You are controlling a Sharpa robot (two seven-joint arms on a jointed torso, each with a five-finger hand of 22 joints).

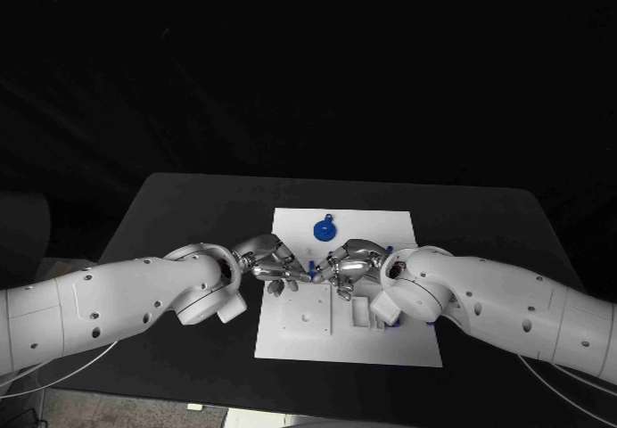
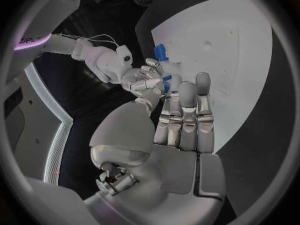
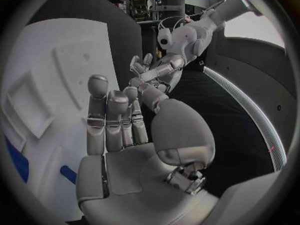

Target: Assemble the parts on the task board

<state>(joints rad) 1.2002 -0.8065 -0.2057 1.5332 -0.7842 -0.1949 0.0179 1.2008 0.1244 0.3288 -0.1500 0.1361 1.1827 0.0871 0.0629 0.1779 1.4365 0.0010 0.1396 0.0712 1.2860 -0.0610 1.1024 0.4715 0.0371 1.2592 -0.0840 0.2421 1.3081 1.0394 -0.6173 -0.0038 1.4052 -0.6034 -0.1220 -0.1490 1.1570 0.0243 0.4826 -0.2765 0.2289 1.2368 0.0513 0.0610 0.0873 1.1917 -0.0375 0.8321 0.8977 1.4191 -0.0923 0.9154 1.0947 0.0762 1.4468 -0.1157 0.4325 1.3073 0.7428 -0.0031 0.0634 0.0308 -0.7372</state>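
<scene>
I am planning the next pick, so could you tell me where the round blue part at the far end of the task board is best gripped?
Probably across its broad rounded body, coming from above: the round blue part lies flat on the task board, clear of both hands, with bare board around it. The small tab at its far end looks too slight to grip.

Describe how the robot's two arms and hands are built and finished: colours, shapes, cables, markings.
Both arms are thick, rounded, glossy white shells dotted with small dark screw holes, swelling into a bulbous wrist. The left hand and right hand are silver metal with jointed, segmented fingers, pale rounded fingertips and a smooth light-grey palm. Thin pale cables hang below both arms near the table edge.
</scene>
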